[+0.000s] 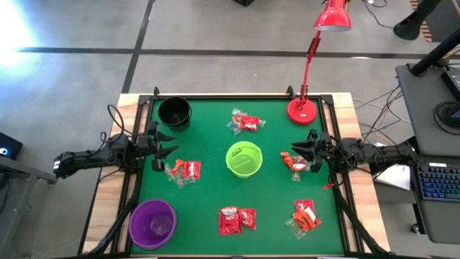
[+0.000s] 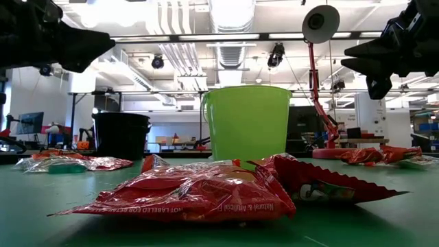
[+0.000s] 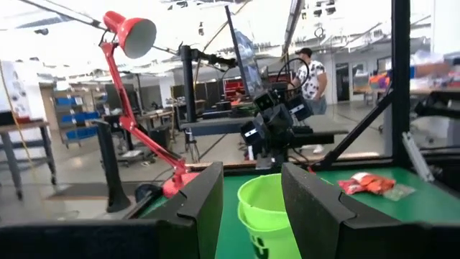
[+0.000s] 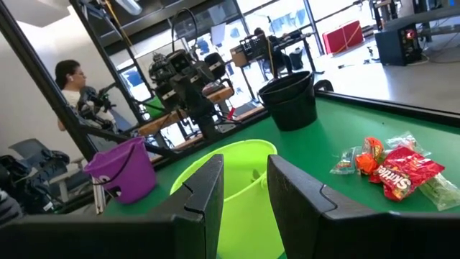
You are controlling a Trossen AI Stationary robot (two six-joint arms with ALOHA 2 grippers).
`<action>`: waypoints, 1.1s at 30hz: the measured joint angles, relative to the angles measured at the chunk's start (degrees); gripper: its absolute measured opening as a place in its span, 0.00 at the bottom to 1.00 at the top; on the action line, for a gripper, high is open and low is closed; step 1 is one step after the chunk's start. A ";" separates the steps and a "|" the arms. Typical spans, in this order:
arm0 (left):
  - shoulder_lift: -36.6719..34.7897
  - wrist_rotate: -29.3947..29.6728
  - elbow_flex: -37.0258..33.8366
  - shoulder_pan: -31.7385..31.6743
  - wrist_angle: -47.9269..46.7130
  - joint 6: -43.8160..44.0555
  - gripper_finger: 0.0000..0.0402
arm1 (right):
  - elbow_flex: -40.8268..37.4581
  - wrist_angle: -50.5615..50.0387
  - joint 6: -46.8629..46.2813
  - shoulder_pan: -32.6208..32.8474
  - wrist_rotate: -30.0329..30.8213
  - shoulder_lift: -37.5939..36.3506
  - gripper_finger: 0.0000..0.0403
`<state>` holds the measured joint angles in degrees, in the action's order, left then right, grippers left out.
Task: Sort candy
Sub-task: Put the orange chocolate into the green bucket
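Observation:
Candy lies in several small heaps on the green table (image 1: 208, 194): red packets and pale wrappers at the far middle (image 1: 246, 122), left of centre (image 1: 183, 171), right of centre (image 1: 295, 162) and along the near edge (image 1: 236, 219), (image 1: 305, 216). A red packet (image 2: 206, 192) lies in the foreground of the low view. My left gripper (image 1: 171, 142) hangs open above the table's left side, pointing level at the lime-green bowl (image 3: 262, 205). My right gripper (image 1: 300, 149) hangs open over the right side, above a heap, facing the same bowl (image 4: 237, 173). Neither touches anything.
A lime-green bowl (image 1: 244, 159) stands at the centre, a black bowl (image 1: 175, 113) at the far left, a purple bowl (image 1: 152, 224) at the near left corner. A red desk lamp (image 1: 302, 109) stands at the far right. A person (image 3: 311, 72) is in the room beyond.

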<state>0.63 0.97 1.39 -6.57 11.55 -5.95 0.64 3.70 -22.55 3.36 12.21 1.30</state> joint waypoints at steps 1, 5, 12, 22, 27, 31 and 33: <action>0.06 0.00 0.00 0.00 -0.02 0.64 0.31 | 0.00 0.00 0.02 0.00 0.00 0.00 0.25; 1.32 0.00 0.00 0.00 -0.04 0.87 0.31 | 0.00 -0.01 0.01 0.00 0.00 0.00 0.25; 3.86 0.03 0.00 0.00 1.17 0.81 0.31 | 0.00 0.09 -0.29 0.00 -0.06 0.00 0.25; 6.09 6.83 0.00 -0.02 4.47 14.94 0.31 | 0.00 0.22 -0.19 0.00 -0.07 0.00 0.25; 7.03 9.12 1.20 -0.02 5.00 18.05 0.31 | 0.00 1.72 0.00 0.00 -0.09 -0.02 0.25; 8.70 9.18 4.74 -0.02 5.07 18.71 0.31 | 0.00 2.37 -0.35 -0.02 -0.07 -0.04 0.25; 9.84 9.22 6.92 -0.02 4.81 18.71 0.31 | 0.00 2.78 -0.18 0.00 -0.07 -0.04 0.25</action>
<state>10.46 10.19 8.31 -6.59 16.37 12.75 0.64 6.48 -22.72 3.36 12.14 1.26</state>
